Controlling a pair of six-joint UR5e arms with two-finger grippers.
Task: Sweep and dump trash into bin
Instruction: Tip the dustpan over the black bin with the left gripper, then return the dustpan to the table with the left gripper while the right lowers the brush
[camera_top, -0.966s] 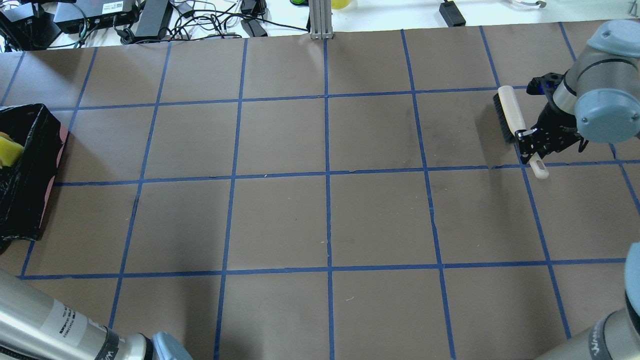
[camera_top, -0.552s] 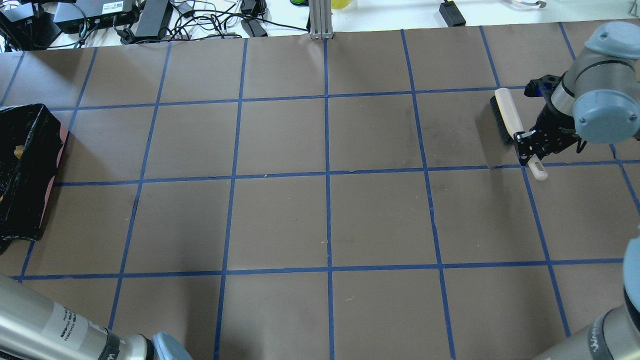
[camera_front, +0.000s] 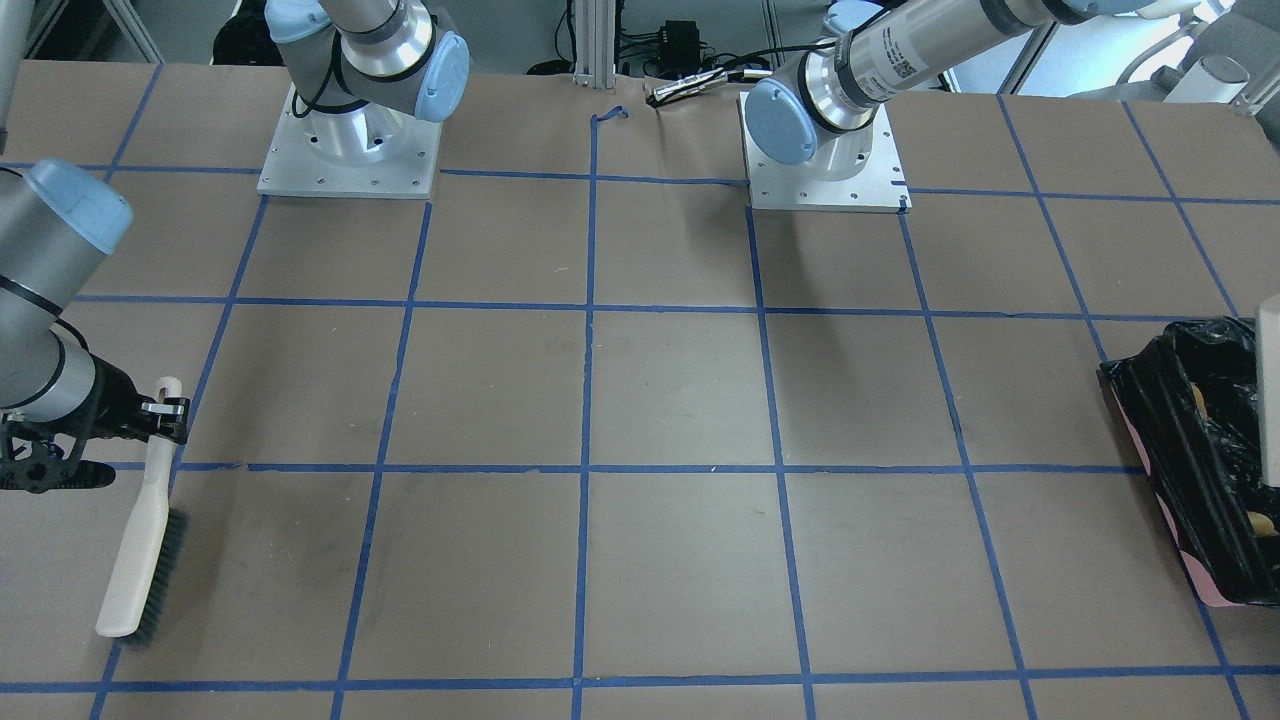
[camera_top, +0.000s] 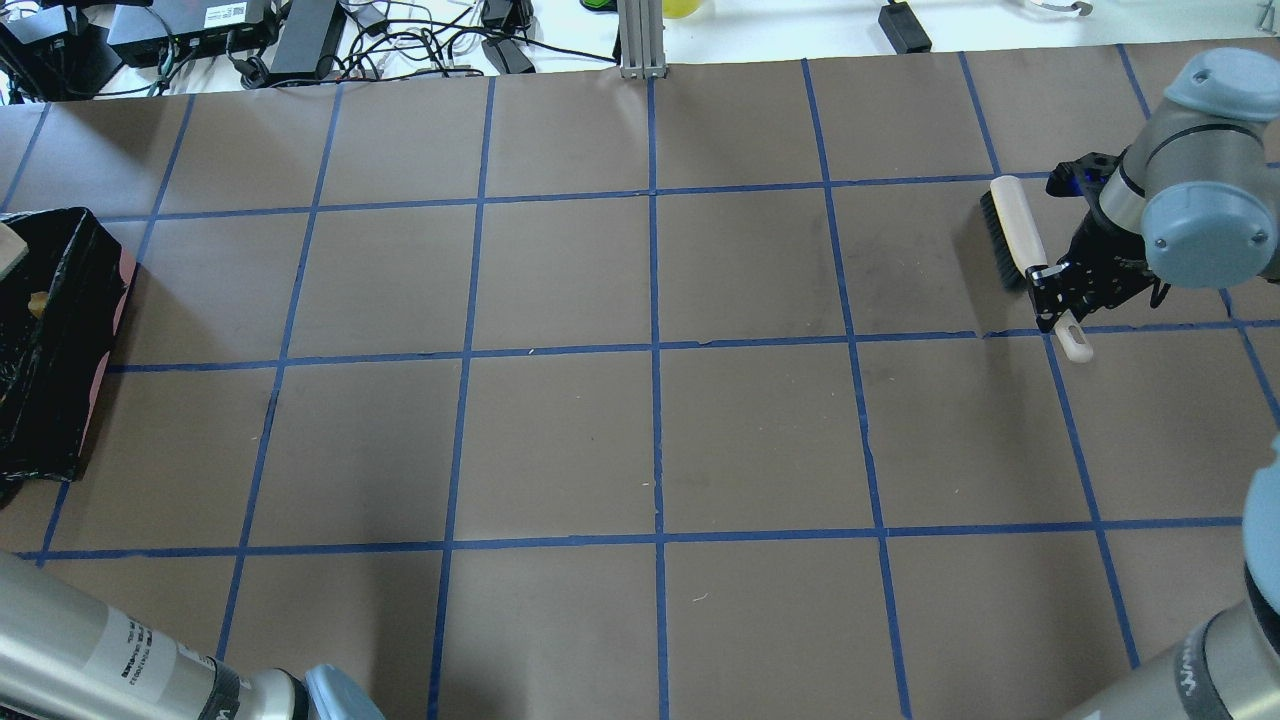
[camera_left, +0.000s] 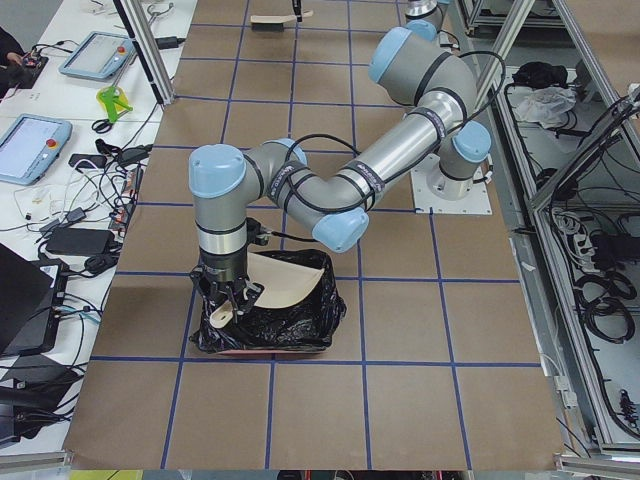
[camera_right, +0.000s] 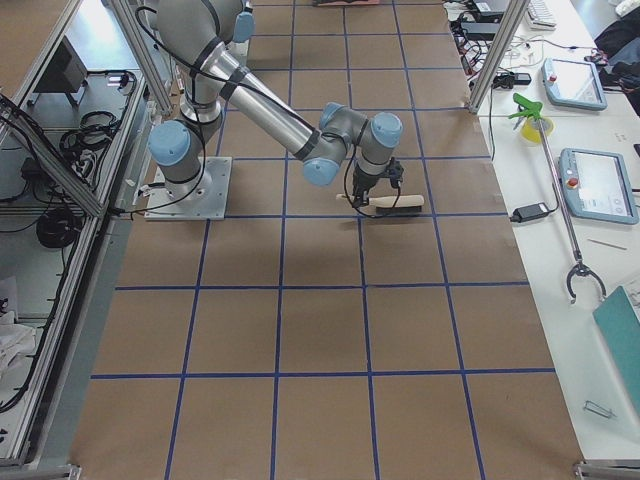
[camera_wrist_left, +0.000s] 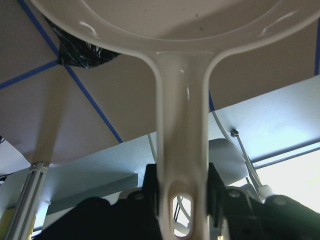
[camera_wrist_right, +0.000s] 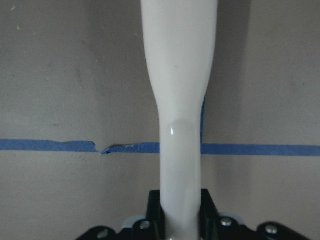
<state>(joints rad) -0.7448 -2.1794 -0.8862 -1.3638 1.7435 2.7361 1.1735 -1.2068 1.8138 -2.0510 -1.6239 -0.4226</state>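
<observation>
The bin (camera_top: 50, 390), lined with a black bag, stands at the table's left end and also shows in the front view (camera_front: 1190, 450) and the left side view (camera_left: 300, 325). Tan scraps of trash (camera_top: 37, 300) lie inside it; the yellow piece is hidden. My left gripper (camera_wrist_left: 182, 192) is shut on the handle of the beige dustpan (camera_wrist_left: 181, 115), which is tilted over the bin (camera_left: 285, 280). My right gripper (camera_top: 1055, 290) is shut on the handle of a cream brush (camera_top: 1015, 230) at the far right, with its bristles on the table (camera_front: 140, 560).
Brown paper with a blue tape grid (camera_top: 655, 350) covers the table. Cables and power bricks (camera_top: 300, 40) lie past its far edge. The arm bases (camera_front: 345, 150) stand on the robot's side.
The yellow piece seen over the bin's edge a second ago has dropped out of sight into the bin. The dustpan's edge now shows there. The right gripper and brush stayed practically still.
</observation>
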